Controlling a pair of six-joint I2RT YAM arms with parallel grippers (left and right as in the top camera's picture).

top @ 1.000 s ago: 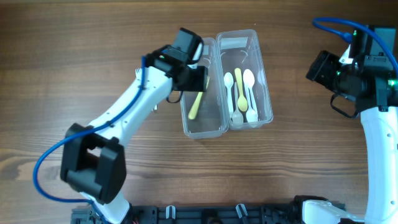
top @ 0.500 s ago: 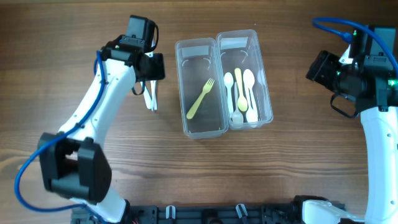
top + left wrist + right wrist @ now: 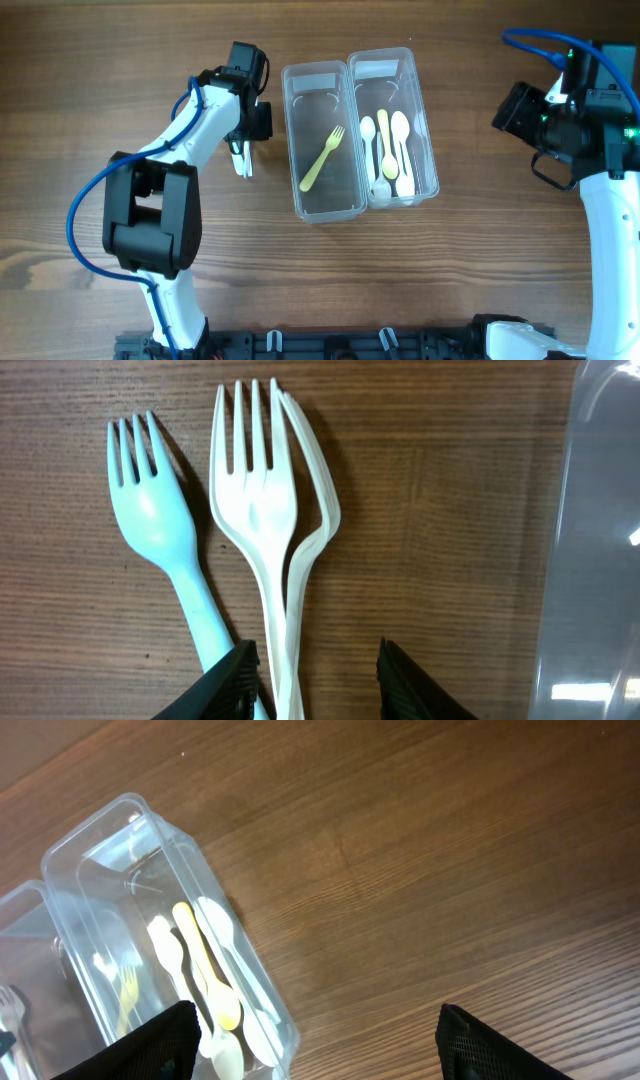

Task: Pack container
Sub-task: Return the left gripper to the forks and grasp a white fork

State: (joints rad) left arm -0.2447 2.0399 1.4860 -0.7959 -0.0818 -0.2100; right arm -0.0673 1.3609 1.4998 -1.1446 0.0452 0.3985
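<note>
L tool [image 3: 318, 678] spread, straddling stacked white forks [image 3: 262, 510] handles w/ a gap, on worktop [image 3: 450, 560] left of container [image 3: 340, 192]. R tool [image 3: 315, 1038] spread, empty.

Clear twin container [image 3: 335, 197] holds a yellow fork [image 3: 322, 160] left, spoons [image 3: 383, 140] right; white forks [image 3: 265, 510] lie outside.

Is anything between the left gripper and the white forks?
Nothing visible. The jaws of the left gripper straddle the handles of the white forks on the table; the blue fork lies beside them.
</note>
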